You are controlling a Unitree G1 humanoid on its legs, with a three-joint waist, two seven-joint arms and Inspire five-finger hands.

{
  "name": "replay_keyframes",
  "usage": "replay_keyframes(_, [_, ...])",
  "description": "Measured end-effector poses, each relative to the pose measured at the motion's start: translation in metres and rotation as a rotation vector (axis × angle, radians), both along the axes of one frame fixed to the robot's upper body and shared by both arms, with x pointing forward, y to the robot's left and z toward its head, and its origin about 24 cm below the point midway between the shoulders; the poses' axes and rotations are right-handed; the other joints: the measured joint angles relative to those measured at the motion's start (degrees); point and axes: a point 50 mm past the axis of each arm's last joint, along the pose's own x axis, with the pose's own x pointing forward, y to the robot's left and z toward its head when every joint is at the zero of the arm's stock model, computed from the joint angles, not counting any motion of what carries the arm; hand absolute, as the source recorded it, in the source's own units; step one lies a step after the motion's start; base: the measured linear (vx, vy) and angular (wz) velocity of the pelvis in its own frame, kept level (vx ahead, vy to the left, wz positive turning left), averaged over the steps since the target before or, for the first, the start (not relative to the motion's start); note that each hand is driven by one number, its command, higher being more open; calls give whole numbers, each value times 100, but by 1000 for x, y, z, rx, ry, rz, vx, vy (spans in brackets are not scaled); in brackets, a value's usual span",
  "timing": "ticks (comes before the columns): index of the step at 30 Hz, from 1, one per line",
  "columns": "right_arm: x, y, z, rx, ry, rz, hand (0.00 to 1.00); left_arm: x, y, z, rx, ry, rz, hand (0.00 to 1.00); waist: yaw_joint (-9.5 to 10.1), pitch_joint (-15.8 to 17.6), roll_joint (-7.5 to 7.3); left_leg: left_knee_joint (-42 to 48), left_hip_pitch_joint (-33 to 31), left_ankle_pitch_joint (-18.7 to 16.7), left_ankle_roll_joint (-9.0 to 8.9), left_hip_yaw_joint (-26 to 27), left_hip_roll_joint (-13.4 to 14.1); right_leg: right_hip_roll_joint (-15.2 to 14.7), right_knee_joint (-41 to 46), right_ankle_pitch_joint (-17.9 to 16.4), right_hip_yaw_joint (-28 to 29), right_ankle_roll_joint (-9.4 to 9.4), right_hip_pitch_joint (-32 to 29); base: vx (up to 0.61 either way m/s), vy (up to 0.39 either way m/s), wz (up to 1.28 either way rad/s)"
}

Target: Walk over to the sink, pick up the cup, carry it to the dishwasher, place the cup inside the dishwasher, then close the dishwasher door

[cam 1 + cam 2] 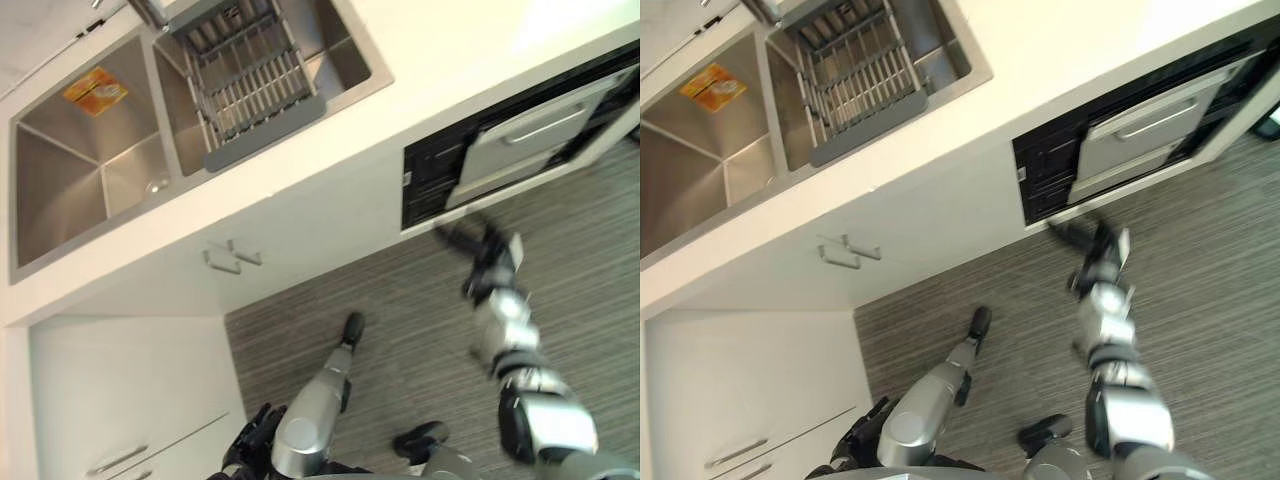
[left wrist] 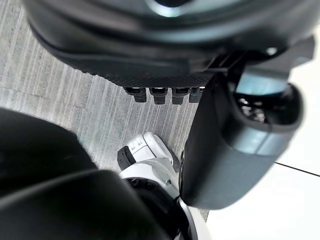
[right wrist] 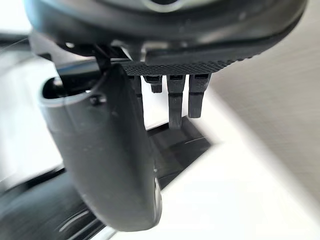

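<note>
The dishwasher [image 1: 520, 140] sits under the white counter at the right. Its silver door [image 1: 1140, 130] with a bar handle lies inside a black frame and seems tilted out a little. My right hand [image 1: 490, 255] reaches toward the dishwasher's lower left corner, just short of it, with the fingers straight and nothing in them. In the right wrist view the fingers [image 3: 175, 100] point at a black strip [image 3: 175, 145] between white panels. My left hand [image 1: 250, 440] hangs low at my side with relaxed fingers [image 2: 162, 95] over the floor. The steel double sink [image 1: 80, 190] is at the upper left.
A grey dish rack [image 1: 250, 80] rests in the sink's right basin, and an orange sticker [image 1: 95, 90] lies in the left one. White cabinet fronts with small handles [image 1: 232, 258] run below the counter. A white drawer unit [image 1: 120, 400] stands at the lower left. The floor [image 1: 400, 300] is striped grey.
</note>
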Motion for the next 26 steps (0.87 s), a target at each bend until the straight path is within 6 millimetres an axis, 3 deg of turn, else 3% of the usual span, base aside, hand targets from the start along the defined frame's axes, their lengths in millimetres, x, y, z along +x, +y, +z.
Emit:
replay_keyframes(2, [-68,9,-42,82,189,-57,100,1,8,1,28,-13,48,100,-195,-44,-212,-6,101,-44,20,203,44,16,-141,125,211,-8,8,-85,73,-47])
replay_keyframes(5, [-119,9,-59,102,303,-136,100,4,15,4,61,-36,82,100,-289,-164,-424,-36,223,-108,73,366,82,55,-269,231,389,-24,50,-100,55,-36])
replay_keyframes(7, [-133,10,-63,58,362,-113,100,5,19,4,76,-42,98,100,-306,-297,-604,-39,258,-173,87,410,96,82,-347,236,419,-77,79,-151,78,-9])
replay_keyframes(10, [-132,16,-64,45,386,-85,100,3,19,2,74,-3,112,100,-250,-511,-780,-40,238,-215,163,439,90,84,-359,188,390,-51,63,-107,46,4])
replay_keyframes(11, [-131,20,-65,60,392,-77,100,3,20,1,67,19,134,100,-188,-635,-892,-39,198,-230,188,493,57,46,-341,136,291,2,61,-42,39,38])
replay_keyframes(12, [-132,25,-66,78,403,-76,100,3,23,1,64,32,150,100,-191,-776,-1115,108,53,-273,288,592,-58,-123,-207,62,111,74,-10,12,92,72])
replay_keyframes(13, [-135,30,-68,99,418,-86,100,4,30,3,80,32,151,100,-187,-916,-1346,890,-238,-688,372,789,-325,-436,27,-1,-122,355,-42,165,119,115])
replay_keyframes(14, [-142,28,-69,106,440,-109,100,1,33,3,99,39,162,100,-219,-977,-1439,1814,-323,-1515,426,998,-584,-757,772,80,-100,224,49,267,227,123])
replay_keyframes(15, [-141,22,-68,94,439,-111,100,-6,30,1,101,64,187,100,-236,-1014,-1319,1948,-126,-1891,798,866,-615,-1032,2032,265,785,-408,-303,259,209,96])
replay_keyframes(16, [-139,22,-68,95,440,-108,100,-11,30,0,105,83,195,100,-240,-1015,-1275,1887,87,-1957,875,770,-624,-1124,2624,564,1377,-765,-512,230,200,77])
replay_keyframes(17, [-133,23,-67,101,423,-98,100,-20,29,-3,107,122,197,100,-321,-945,-1190,1770,499,-1995,925,524,-590,-986,3160,624,2159,-735,-684,260,123,76])
replay_keyframes(18, [-128,25,-66,109,405,-87,100,-24,29,-4,119,142,199,100,-345,-957,-1200,1656,822,-2012,972,312,-562,-715,3037,117,2482,-551,-746,299,112,82])
replay_keyframes(20, [-121,25,-64,105,378,-83,100,-24,30,-4,135,143,199,100,-351,-976,-1201,1389,1265,-2017,981,36,-573,-413,2367,-203,2604,-461,-842,331,110,76])
replay_keyframes(22, [-118,25,-62,99,348,-91,100,-18,26,-4,132,125,197,100,-368,-1012,-1131,1146,1598,-2025,998,-278,-587,-101,1808,-220,2745,-455,-1138,304,50,85])
replay_keyframes(24, [-127,31,-64,108,361,-107,100,-4,21,-2,148,96,166,100,-517,-1017,-1020,1016,1980,-2131,1107,-901,-590,382,1454,-194,3335,-471,-1639,360,-79,130])
replay_keyframes(26, [-136,28,-64,102,368,-132,100,5,17,-1,156,78,135,100,-589,-1057,-984,1010,2230,-2259,1087,-1334,-635,607,1316,-87,3833,-528,-1976,295,-140,115])
